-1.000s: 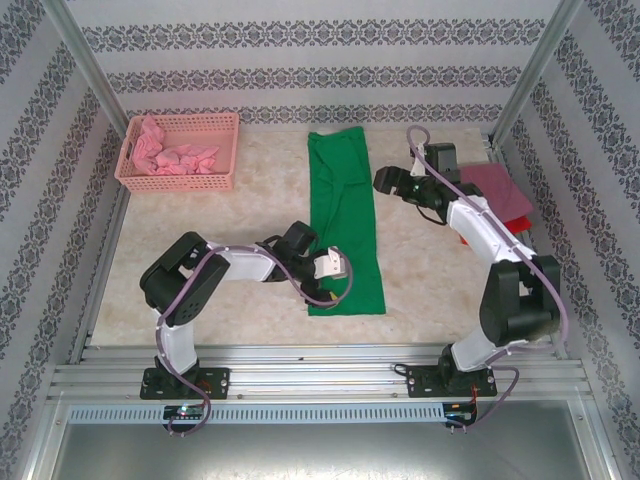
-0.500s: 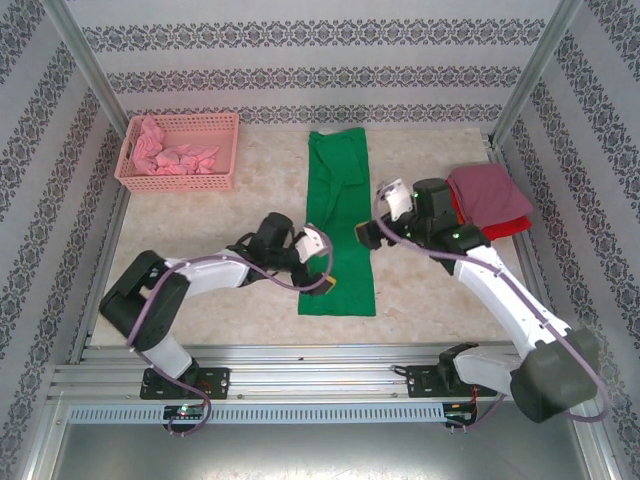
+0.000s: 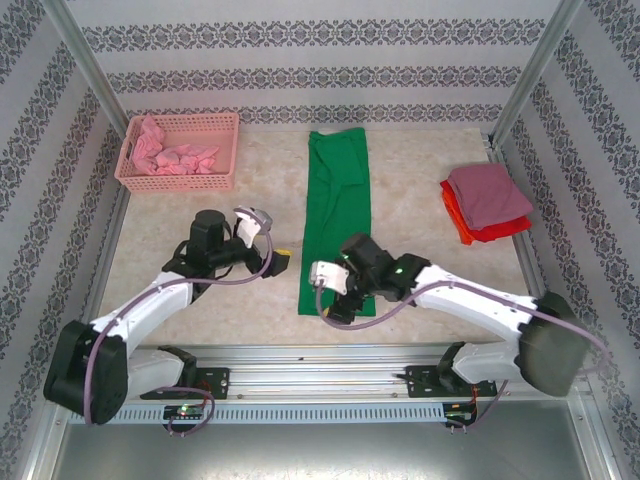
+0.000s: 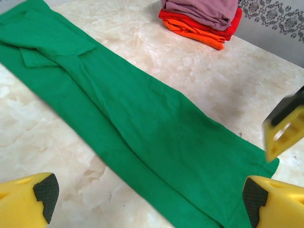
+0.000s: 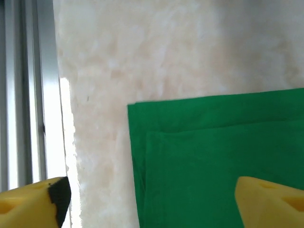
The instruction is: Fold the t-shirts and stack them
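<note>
Your green t-shirt [image 3: 337,200] lies folded into a long narrow strip down the middle of the worktop [image 3: 436,321], its near hem close to the front edge and the metal rail [image 5: 28,95]. The right jaws stand apart over its near left corner with nothing between them; they do not touch the cloth. The right wrist view cuts the shirt off at right and bottom, showing two layered edges. The left jaws are spread wide and empty, just left of the strip over bare stone. In the left wrist view the near end of the strip runs out of frame. At far right, well apart, sits the folded stack: mauve t-shirt [image 4: 199,9] on top, red [image 4: 232,26] beneath, orange [image 4: 199,35] mostly hidden. Crumpled pink t-shirts [image 3: 165,155] fill the basket [image 3: 180,183] at rear left; their number is unclear. You have bare worktop on both sides of the strip
</note>
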`<state>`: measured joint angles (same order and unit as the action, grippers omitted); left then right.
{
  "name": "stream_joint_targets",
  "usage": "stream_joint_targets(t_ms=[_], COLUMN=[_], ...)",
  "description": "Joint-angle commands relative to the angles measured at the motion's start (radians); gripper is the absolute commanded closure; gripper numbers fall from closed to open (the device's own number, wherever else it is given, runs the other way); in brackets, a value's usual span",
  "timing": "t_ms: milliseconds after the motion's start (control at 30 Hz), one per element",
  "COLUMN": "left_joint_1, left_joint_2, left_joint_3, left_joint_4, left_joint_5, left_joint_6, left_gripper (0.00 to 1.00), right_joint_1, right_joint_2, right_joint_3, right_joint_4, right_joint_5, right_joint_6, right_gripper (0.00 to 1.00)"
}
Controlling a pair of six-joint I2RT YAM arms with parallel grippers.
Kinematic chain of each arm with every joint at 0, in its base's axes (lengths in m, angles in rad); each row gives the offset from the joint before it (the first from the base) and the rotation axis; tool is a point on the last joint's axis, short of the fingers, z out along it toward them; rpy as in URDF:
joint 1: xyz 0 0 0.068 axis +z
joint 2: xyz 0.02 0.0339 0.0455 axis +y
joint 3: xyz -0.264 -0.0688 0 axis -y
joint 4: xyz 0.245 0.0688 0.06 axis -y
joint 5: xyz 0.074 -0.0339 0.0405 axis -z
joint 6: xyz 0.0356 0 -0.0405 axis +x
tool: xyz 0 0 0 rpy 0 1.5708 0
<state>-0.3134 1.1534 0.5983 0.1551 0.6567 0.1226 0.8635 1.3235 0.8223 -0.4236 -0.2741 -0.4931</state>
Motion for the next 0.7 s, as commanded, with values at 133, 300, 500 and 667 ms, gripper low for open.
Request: stream_joint_targets(t_ms=[133, 300, 500, 667], left_joint_1=[0.037, 0.039, 0.037, 0.040], left_joint_2=[-0.145, -0.159, -0.138, -0.129], left_joint_3=[-0.014, -0.026, -0.032, -0.041], left_joint_4=[-0.225, -0.205, -0.193, -0.170], left_joint_5=[-0.062, -0.077, -0.083, -0.085], left_joint_6=[0.128, 0.118, 0.120, 0.116], left_gripper=[0.00, 0.00, 0.00, 0.00], right_joint_1=[0.020, 0.023, 0.035, 0.039], right_joint_2=[0.181, 0.244, 0.295, 0.332], right_joint_3=[0.044, 0.050, 0.058, 0.070], right_joint_4=[-0.047, -0.034, -0.047, -0.059], right_joint_5=[0.134, 0.126, 0.139, 0.203], right_joint_6=[-0.117, -0.128, -0.142, -0.138], right_gripper=[0.43, 0.39, 0.39, 0.46])
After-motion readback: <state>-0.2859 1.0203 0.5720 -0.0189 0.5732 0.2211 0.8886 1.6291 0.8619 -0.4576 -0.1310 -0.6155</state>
